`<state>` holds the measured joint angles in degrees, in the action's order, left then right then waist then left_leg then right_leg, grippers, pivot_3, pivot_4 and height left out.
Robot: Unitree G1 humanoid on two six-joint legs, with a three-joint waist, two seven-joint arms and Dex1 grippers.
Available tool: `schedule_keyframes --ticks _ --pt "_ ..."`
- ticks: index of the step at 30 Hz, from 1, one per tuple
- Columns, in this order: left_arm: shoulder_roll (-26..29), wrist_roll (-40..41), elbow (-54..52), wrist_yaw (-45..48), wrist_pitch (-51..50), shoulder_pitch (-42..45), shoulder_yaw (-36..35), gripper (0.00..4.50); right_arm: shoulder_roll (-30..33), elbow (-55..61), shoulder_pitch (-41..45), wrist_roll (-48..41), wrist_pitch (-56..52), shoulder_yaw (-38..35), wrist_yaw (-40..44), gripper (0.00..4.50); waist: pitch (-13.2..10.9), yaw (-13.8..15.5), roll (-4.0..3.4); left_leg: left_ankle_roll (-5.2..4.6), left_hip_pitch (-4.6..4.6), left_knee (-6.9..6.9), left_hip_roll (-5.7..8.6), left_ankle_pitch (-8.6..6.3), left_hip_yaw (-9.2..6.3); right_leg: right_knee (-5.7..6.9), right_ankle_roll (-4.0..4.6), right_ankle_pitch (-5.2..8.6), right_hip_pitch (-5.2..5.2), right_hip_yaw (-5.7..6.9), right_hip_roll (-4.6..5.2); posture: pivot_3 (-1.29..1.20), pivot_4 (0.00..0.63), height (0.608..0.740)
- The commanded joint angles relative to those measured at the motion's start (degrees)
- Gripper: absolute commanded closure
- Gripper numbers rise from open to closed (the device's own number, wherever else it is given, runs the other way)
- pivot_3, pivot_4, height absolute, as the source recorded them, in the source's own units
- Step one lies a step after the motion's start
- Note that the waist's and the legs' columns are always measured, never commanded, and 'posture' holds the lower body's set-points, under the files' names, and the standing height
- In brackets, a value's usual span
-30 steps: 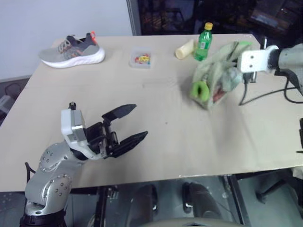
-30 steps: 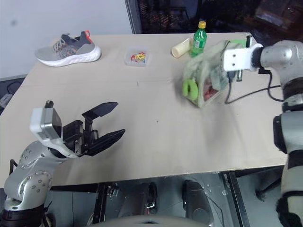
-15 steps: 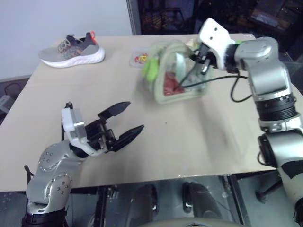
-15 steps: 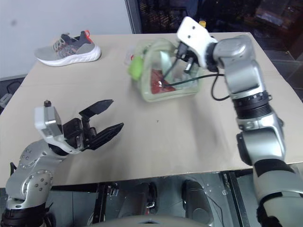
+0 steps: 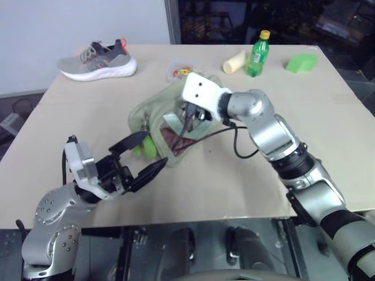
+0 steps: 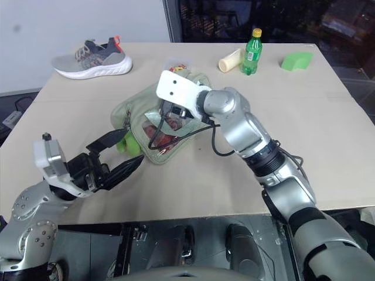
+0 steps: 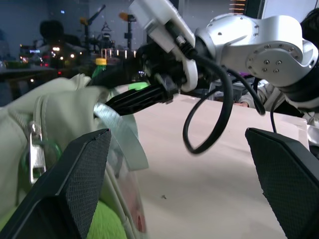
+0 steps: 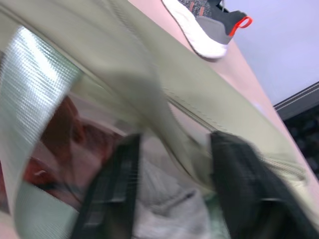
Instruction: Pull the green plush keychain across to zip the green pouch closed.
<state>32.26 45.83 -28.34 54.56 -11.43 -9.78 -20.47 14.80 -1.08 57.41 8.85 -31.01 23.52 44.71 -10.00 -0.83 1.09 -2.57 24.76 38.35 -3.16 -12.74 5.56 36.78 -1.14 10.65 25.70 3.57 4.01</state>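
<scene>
The left gripper (image 5: pixel 142 157) has its two black fingers spread wide and holds nothing. The green plush keychain (image 5: pixel 145 147) sits right at the fingertips, between them as the head camera sees it, pressed against the near-left corner of the green pouch (image 6: pixel 136 112); whether a finger touches the plush cannot be told.

The right gripper (image 8: pixel 174 199) reaches down onto the pouch's top from 4 o'clock. In the right wrist view its fingers stand partly apart with a fold of pale green fabric or strap running between them; whether they pinch that fold cannot be told.

The pouch lies near the middle of the tan table (image 5: pixel 328 111), its clear side panel showing red contents.

Toward 11 o'clock from the pouch lies a grey sneaker (image 5: pixel 96 59). Toward 1 o'clock stands a green bottle with a yellow cap (image 5: pixel 256 55), its label too small to read, and a bright green wedge block (image 5: pixel 302 62) lies farther right.
</scene>
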Motion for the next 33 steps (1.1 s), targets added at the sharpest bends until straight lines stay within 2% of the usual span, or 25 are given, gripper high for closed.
schedule_keyframes --ticks 1,7,14,17,18,20,21,22,23,28,33 --pt "0.63 2.32 -3.28 0.39 0.49 -1.44 -2.47 0.0 3.83 2.0 0.1 -3.0 10.16 -2.81 4.42 2.21 -0.01 -0.01 -0.02 -0.04 -0.01 -0.02 -0.01 0.02 0.01 0.0 0.0 0.0 0.0 0.02 -0.02 0.0 0.15 0.74" --pt "1.5 3.85 -4.5 0.93 -0.04 -3.5 -3.69 0.0 10.0 -8.27 2.67 2.34 35.72 1.36 6.76 2.21 -0.02 -0.41 -0.04 -0.21 -0.03 -0.05 0.01 0.11 0.03 -0.02 -0.02 0.02 0.04 -0.03 -0.12 0.0 0.15 0.74" --pt "0.92 4.59 -7.39 0.42 0.63 -9.4 -6.47 0.0 7.37 -17.9 5.56 2.56 47.95 1.83 8.16 2.21 -0.03 -0.94 -0.03 -0.22 -0.03 -0.06 -0.06 0.11 0.01 -0.03 -0.01 0.02 0.07 -0.1 -0.11 0.0 0.15 0.74" --pt "0.02 4.32 -7.96 0.28 1.47 -12.93 -8.31 0.0 5.03 -21.17 6.0 1.29 46.79 1.0 8.83 2.21 -0.03 -1.37 -0.02 -0.22 -0.04 -0.07 -0.07 0.11 0.0 -0.03 -0.01 0.02 0.07 -0.11 -0.08 0.0 0.15 0.74" --pt "-0.33 4.26 -7.98 0.23 1.78 -13.9 -8.87 0.0 4.61 -22.68 6.73 1.7 45.65 0.51 8.33 2.72 -0.04 -1.4 -0.04 -0.22 -0.05 -0.07 -0.09 0.11 0.01 -0.04 -0.01 0.02 0.06 -0.11 -0.08 0.0 0.15 0.74" --pt "-0.91 4.22 -7.66 0.03 2.34 -15.28 -9.94 0.0 4.67 -25.23 8.19 2.37 42.96 -0.78 7.28 3.35 -0.05 -1.36 -0.05 -0.21 -0.04 -0.07 -0.09 0.11 0.0 -0.03 0.0 0.02 0.07 -0.1 -0.05 0.0 0.15 0.74" --pt "-1.2 4.31 -7.28 -0.06 2.62 -15.93 -10.68 0.0 5.2 -26.24 8.99 2.56 40.9 -1.56 6.99 3.93 -0.05 -1.34 -0.06 -0.21 -0.04 -0.07 -0.09 0.11 -0.02 -0.03 0.0 0.02 0.07 -0.09 -0.04 0.0 0.15 0.74" --pt "-1.36 4.2 -6.86 0.08 2.94 -16.43 -11.31 0.0 6.11 -26.92 9.67 3.23 39.55 -1.93 6.55 4.31 -0.05 -1.26 -0.05 -0.19 -0.03 -0.07 -0.09 0.09 -0.03 -0.03 0.0 0.02 0.08 -0.09 -0.02 0.0 0.15 0.74" --pt "-1.46 4.08 -6.39 0.31 3.26 -16.9 -11.93 0.0 7.13 -27.34 10.25 3.89 37.68 -2.39 6.15 4.42 -0.05 -1.16 -0.05 0.0 -0.03 -0.06 -0.08 -0.02 -0.05 -0.03 0.01 0.02 0.08 -0.07 0.01 0.0 0.15 0.74" --pt "-1.74 4.36 -3.81 0.27 4.01 -16.8 -13.82 0.0 8.41 -22.15 10.69 3.13 21.35 -5.79 5.77 4.42 -0.07 -0.79 -0.08 0.04 0.04 -0.07 -0.05 -0.05 -0.1 -0.08 0.01 0.02 0.12 -0.03 0.07 0.0 0.15 0.74" --pt "-2.0 3.38 -1.21 -2.57 3.67 -13.8 -13.65 0.0 8.73 -12.58 7.98 4.56 13.0 -4.78 6.49 4.42 -0.08 -1.02 -0.1 0.0 0.11 -0.2 -0.07 -0.02 -0.05 -0.07 0.06 0.0 0.28 -0.06 0.01 0.0 0.15 0.74"
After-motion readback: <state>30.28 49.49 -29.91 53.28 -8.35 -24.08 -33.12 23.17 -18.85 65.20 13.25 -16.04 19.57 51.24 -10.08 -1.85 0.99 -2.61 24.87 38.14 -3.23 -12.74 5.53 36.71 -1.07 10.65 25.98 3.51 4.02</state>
